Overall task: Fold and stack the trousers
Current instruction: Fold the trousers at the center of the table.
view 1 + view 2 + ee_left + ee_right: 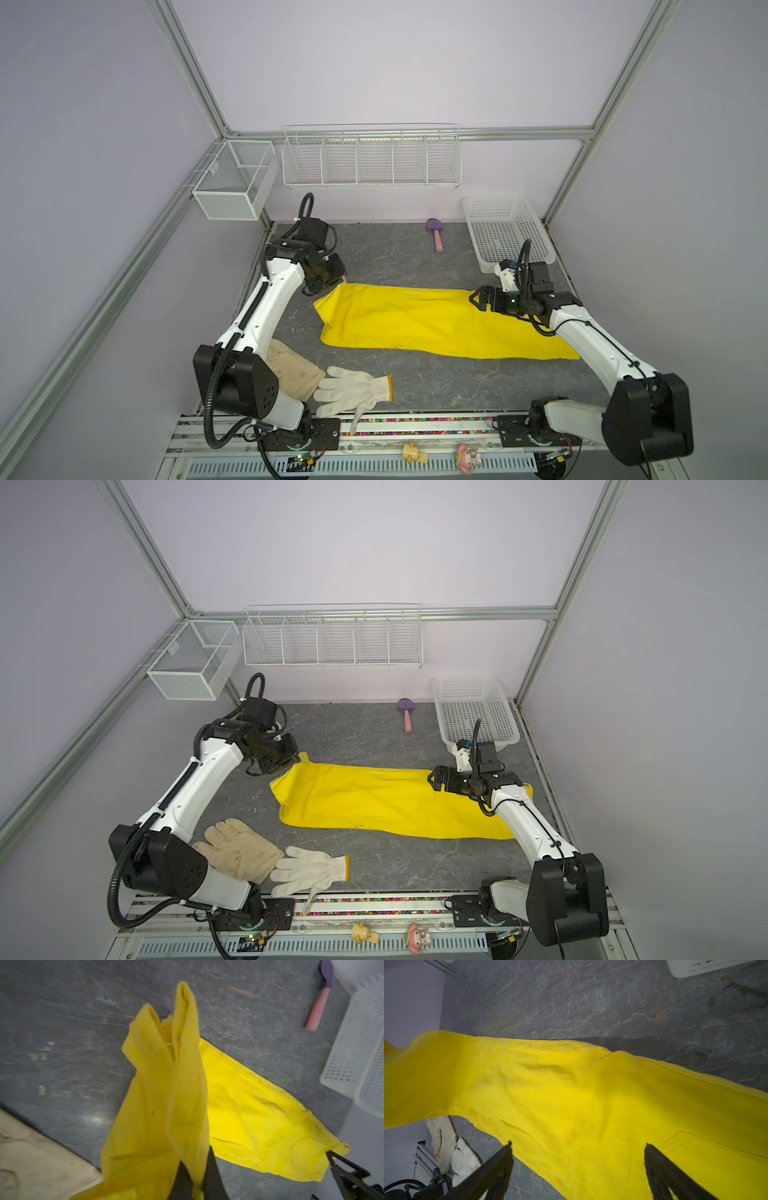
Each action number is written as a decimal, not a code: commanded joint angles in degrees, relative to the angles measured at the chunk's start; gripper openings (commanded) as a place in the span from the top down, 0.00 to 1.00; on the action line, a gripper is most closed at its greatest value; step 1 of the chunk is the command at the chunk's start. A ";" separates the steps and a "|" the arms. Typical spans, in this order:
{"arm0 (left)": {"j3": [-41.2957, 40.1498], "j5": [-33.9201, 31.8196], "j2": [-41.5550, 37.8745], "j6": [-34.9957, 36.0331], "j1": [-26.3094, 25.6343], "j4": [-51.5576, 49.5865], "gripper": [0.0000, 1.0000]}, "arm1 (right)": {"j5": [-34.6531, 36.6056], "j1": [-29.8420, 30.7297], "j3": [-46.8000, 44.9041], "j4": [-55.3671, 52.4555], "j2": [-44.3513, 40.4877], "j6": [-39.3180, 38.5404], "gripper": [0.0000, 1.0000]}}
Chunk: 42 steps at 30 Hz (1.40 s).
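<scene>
Trousers (415, 322) lie flat across the worktop (386, 257); left gripper (196, 1159) pinches one end corner, raised slightly; right gripper (578, 1144) spread wide, hovering over the other end; best to drop it onto the far edge, pinch both layers, then fold evenly.

The trousers (415, 324) lie stretched left to right across the middle of the desk (395, 257). Their far left corner is raised, pinched between the left fingers (214, 1176); the right fingers (496, 1169) stand spread over their right part. Behind them a scoop (436, 237) lies near the back edge, with a basket (536, 232) to its right in the far right corner. In front, near left, a leather glove (239, 850) touches a knitted glove (353, 388) on its right.
</scene>
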 commanded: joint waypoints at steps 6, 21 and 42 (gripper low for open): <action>1.65 1.38 4.52 -19.28 -15.09 12.15 1.00 | -1.10 -1.20 -0.72 0.90 -2.02 0.45 0.01; 12.62 1.28 22.42 -26.82 -27.83 21.04 1.00 | -2.24 -3.51 -2.66 0.27 -4.77 0.18 0.01; 15.43 10.27 32.70 -20.35 -33.31 26.39 0.61 | -2.38 -4.23 -2.57 -1.32 -6.26 -0.54 0.02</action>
